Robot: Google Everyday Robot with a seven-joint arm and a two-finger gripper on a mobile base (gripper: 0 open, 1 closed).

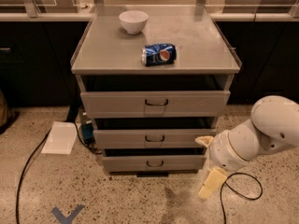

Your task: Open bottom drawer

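Note:
The bottom drawer (126, 164) is the lowest of three grey drawer fronts, with a small dark wire pull (154, 163) at its centre. A dark gap shows above its front. My gripper (208, 162) is just right of the drawer's right end, at about its height. It is open and empty: one cream finger (203, 140) is up by the middle drawer's right corner and the other (210, 183) points down toward the floor. The white arm (261, 134) comes in from the right.
A white bowl (133, 21) and a blue soda can (159, 54) lying on its side are on the cabinet top (196, 41). On the floor are a sheet of paper (60, 137), a black cable (25, 171) at left, a cable loop (243, 192) under the arm and a blue tape mark (67, 214).

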